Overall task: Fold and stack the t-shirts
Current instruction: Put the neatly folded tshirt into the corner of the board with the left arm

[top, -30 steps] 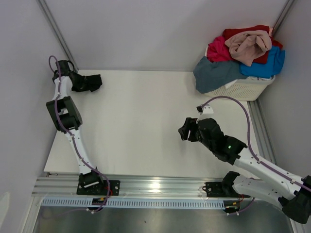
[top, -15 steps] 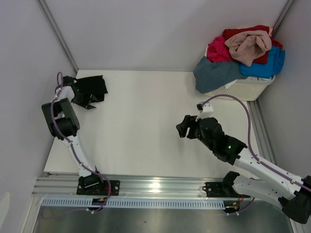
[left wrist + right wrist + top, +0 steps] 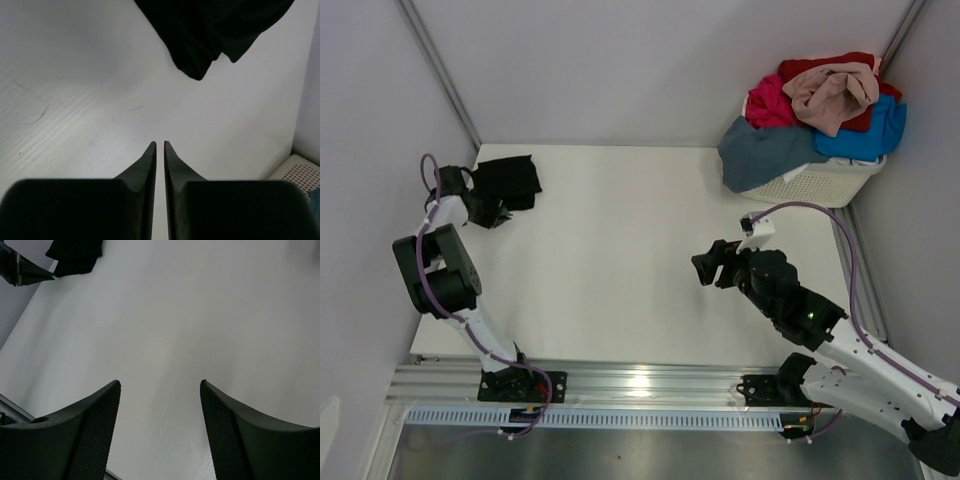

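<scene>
A black t-shirt [image 3: 512, 180] lies folded at the table's far left corner. My left gripper [image 3: 492, 212] sits just near-left of it, shut and empty. In the left wrist view its fingertips [image 3: 160, 144] are a short way from the shirt's hem [image 3: 200, 35]. My right gripper [image 3: 706, 268] is open and empty over the table's middle right, and its jaws [image 3: 160, 385] frame only bare tabletop. The other t-shirts are piled on the basket: slate grey-blue [image 3: 765, 150], magenta [image 3: 770, 102], beige-pink [image 3: 835, 92], red [image 3: 825, 66] and bright blue [image 3: 872, 135].
A white slotted basket [image 3: 825, 185] stands at the far right corner against the walls, and its corner shows in the left wrist view [image 3: 300, 172]. White walls enclose the table on the left, back and right. A metal rail runs along the near edge [image 3: 640, 385].
The left gripper stayed shut and drew back toward the near edge from the black t-shirt, which now lies folded in the corner. The right arm rose slightly.
</scene>
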Motion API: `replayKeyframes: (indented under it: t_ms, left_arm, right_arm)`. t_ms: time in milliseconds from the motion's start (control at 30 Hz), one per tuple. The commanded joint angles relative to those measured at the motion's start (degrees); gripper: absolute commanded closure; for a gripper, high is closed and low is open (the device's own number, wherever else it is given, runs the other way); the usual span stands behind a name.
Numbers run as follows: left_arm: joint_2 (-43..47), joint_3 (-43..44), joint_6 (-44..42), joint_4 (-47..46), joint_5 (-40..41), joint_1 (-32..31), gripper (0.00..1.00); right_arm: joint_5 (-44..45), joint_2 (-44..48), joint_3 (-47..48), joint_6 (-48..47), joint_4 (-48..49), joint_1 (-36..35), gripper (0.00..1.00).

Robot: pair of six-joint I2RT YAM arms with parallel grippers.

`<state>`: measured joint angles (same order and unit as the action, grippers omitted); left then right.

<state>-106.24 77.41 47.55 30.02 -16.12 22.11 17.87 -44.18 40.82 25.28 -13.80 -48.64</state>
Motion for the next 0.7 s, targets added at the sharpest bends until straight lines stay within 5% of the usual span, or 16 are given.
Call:
replayKeyframes:
  t_ms: [0,100,233,500,600,667]
  left_arm:
    - [8.5,-8.6,-2.7,-16.1,1.4,-0.7,0.89]
    - [13.1,-16.7,-8.4,-31.2,2.2,-2.2,0.86]
    - [16.8,-18.0,-23.6,-36.0,7.3,-5.1,0.83]
    - [21.2,-31.7,-34.3,-64.6,8.8,-10.1,0.79]
    - [19.6,-23.8,-42.2,-49.2,12.1,-13.2,0.79]
    - [19.1,-19.4,-53.8,-44.6,22.2,-17.3,0.8]
  right_arm:
    - [2.2,3.0,-0.3,-1.9,-0.8,-0.2,0.32]
    - [2.2,3.6,-0.4,-2.2,-1.2,-0.1,0.32]
    - [2.3,4.5,-0.6,-3.0,-1.3,-0.1,0.32]
    - [1.7,5.9,-0.4,-3.7,-2.3,-0.1,0.32]
    - [2.2,7.4,0.0,-4.3,-3.6,-0.2,0.32]
    - [2.4,8.8,-0.2,-4.3,-4.2,-0.1,0.31]
